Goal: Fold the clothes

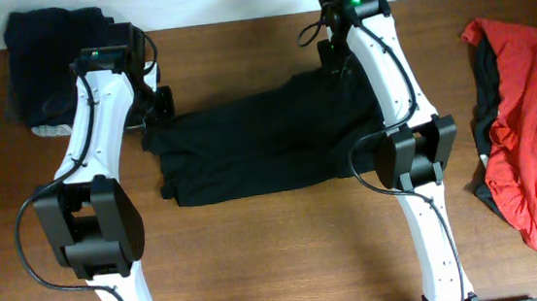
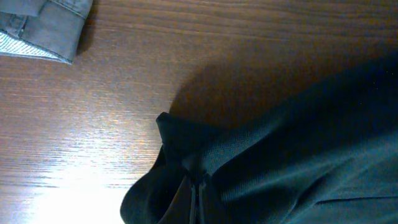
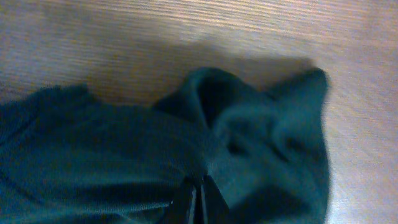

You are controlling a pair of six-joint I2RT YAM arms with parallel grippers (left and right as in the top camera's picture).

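The large black garment (image 1: 268, 141) lies crumpled across the middle of the wooden table. At its left upper corner my left gripper (image 1: 159, 106) is shut on the cloth. The left wrist view shows its jaws (image 2: 198, 200) pinched tight on a fold of the black garment (image 2: 298, 143), whose corner stands up a little off the wood. Over the garment's right upper corner, my right gripper (image 1: 339, 68) is also shut on the fabric. In the right wrist view its jaws (image 3: 199, 200) are closed on bunched black garment cloth (image 3: 124, 149).
A folded stack of dark clothes (image 1: 46, 63) with a grey piece (image 2: 43, 25) at its base sits at the far left corner. A red garment (image 1: 529, 118) over a dark one (image 1: 484, 102) lies at the right edge. Bare wood (image 1: 278, 257) runs along the front.
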